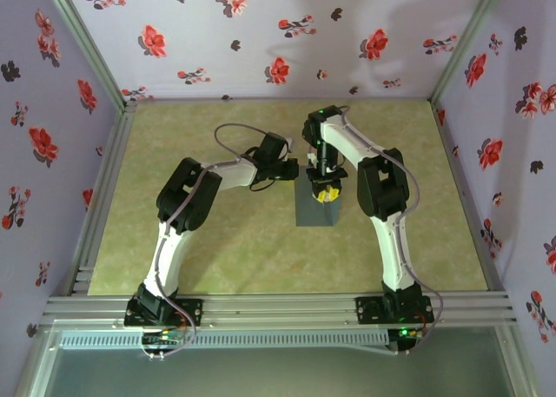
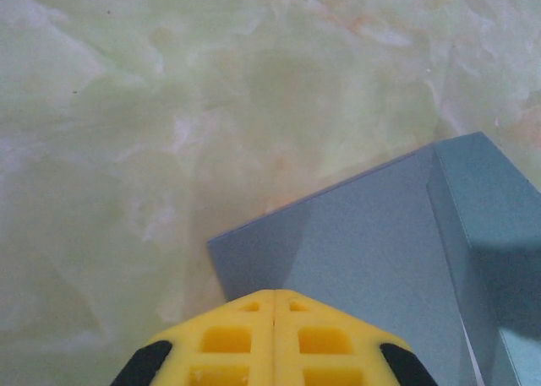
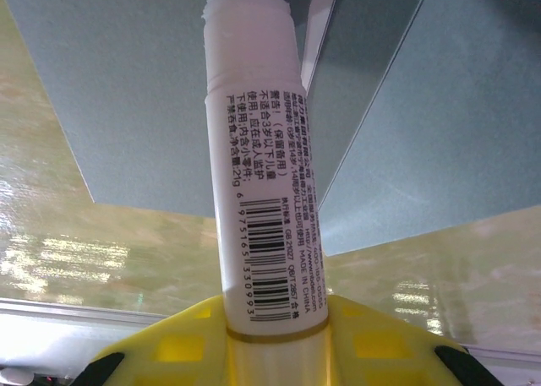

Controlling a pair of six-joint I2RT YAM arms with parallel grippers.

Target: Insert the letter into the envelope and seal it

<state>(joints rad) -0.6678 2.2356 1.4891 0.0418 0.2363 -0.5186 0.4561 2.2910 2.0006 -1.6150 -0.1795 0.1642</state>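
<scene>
The slate-grey envelope [image 1: 313, 213] lies flat mid-table, its flap [image 3: 439, 133] open beside the body [image 3: 118, 90]. My right gripper [image 1: 326, 194] hangs over the envelope's far end, shut on a white glue stick [image 3: 258, 166] with a barcode label. The stick's bare tip points at the fold between body and flap. A thin pale strip runs along that fold; I cannot tell whether it is the letter, which is otherwise hidden. My left gripper [image 1: 295, 175] is shut with nothing in it. Its yellow fingertips [image 2: 275, 295] rest over the envelope [image 2: 372, 251] near a corner.
The pale green marbled tabletop [image 1: 208, 258] stretches out on all sides of the envelope. Floral-patterned walls [image 1: 52, 136] close in the left, right and back. An aluminium rail [image 1: 278, 308] with the arm bases runs along the near edge.
</scene>
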